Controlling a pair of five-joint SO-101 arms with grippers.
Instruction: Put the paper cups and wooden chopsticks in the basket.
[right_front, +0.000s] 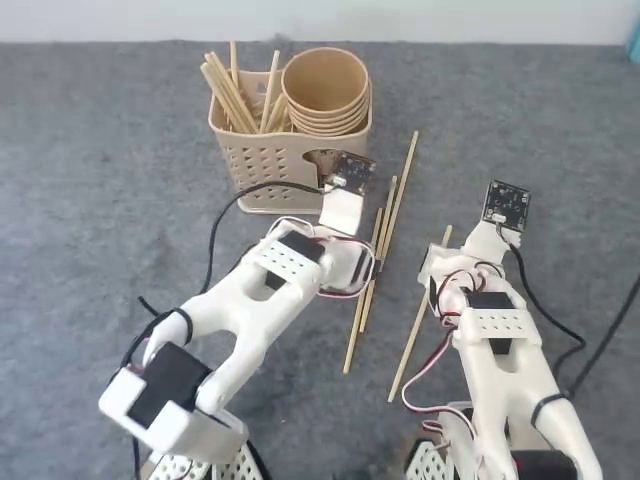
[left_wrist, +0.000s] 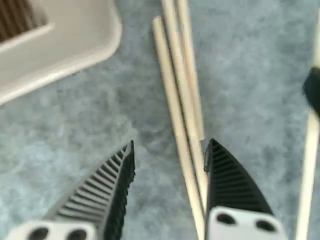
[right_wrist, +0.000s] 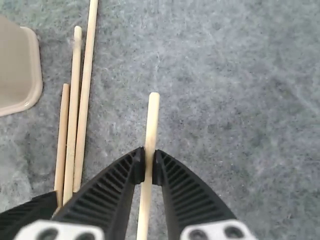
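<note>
A chopstick (right_wrist: 151, 120), judged light and stiff, is pinched near its end by the right gripper (right_wrist: 148, 162); the left gripper (left_wrist: 171, 145) is held open.

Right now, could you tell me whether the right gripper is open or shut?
Shut. The right gripper pinches a single chopstick, with no gap on either side.

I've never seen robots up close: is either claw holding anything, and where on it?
The right gripper pinches one chopstick near its end, a short stretch poking out beyond. The left gripper is open, holding nothing.
</note>
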